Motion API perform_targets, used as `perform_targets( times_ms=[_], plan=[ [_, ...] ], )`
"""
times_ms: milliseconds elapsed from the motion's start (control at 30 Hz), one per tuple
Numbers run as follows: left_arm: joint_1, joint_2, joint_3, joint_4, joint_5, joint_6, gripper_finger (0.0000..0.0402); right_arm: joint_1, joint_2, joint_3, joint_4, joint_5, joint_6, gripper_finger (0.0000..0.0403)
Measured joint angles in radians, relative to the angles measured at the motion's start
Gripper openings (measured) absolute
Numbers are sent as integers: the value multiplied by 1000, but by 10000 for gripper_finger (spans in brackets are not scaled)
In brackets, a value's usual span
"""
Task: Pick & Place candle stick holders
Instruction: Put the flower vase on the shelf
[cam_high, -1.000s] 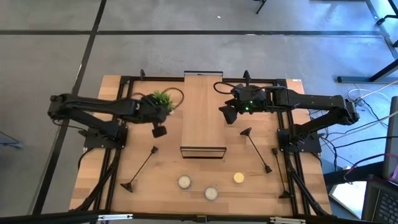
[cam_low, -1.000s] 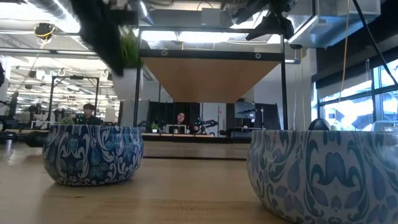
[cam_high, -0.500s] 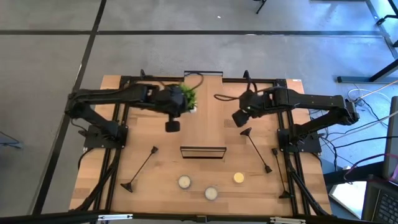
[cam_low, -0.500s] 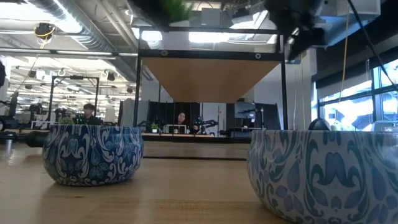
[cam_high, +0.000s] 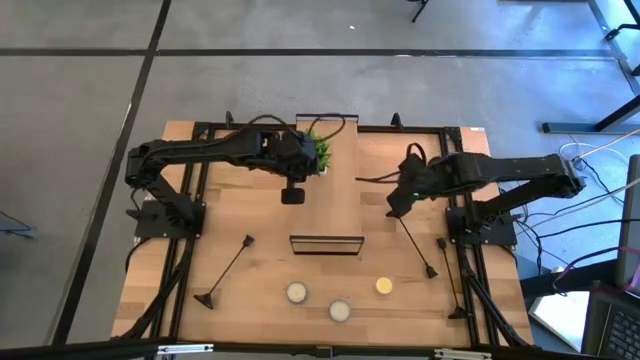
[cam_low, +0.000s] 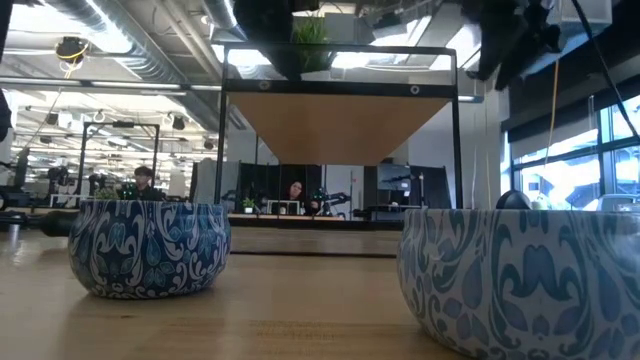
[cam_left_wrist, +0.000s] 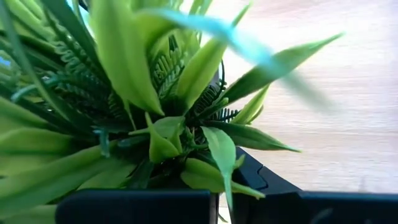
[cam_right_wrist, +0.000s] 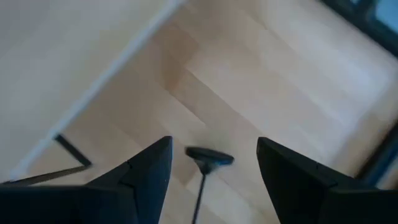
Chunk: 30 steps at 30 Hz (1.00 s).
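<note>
Right wrist view: right hand (cam_right_wrist: 211, 163) open, moving high over candle stick holder (cam_right_wrist: 208, 157) base end (rod lying flat on the table). Left hand (cam_high: 293, 193) clamped on potted plant (cam_high: 318, 152).

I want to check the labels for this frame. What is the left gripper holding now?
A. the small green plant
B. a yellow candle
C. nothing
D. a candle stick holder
A: the left gripper, over the far middle of the table, is shut on the small green plant, whose leaves fill the left wrist view; the candle stick holders lie untouched on the table.
</note>
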Motion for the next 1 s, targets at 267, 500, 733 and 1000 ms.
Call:
perform_targets(
  times_ms=[267, 500, 733, 1000],
  plan=[
    [6, 10, 1, 49, 48, 42, 2, 99, -146, 0, 163, 112, -116, 238],
    [14, 43, 9, 55, 65, 69, 2, 111, -177, 0, 195, 139, -115, 238],
    [14, 137, 140, -8, 81, 97, 2, 111, -141, -1, 200, 132, -112, 238],
    [40, 171, 213, -137, 133, 70, 2, 116, -130, -1, 204, 132, -108, 238]
  ],
)
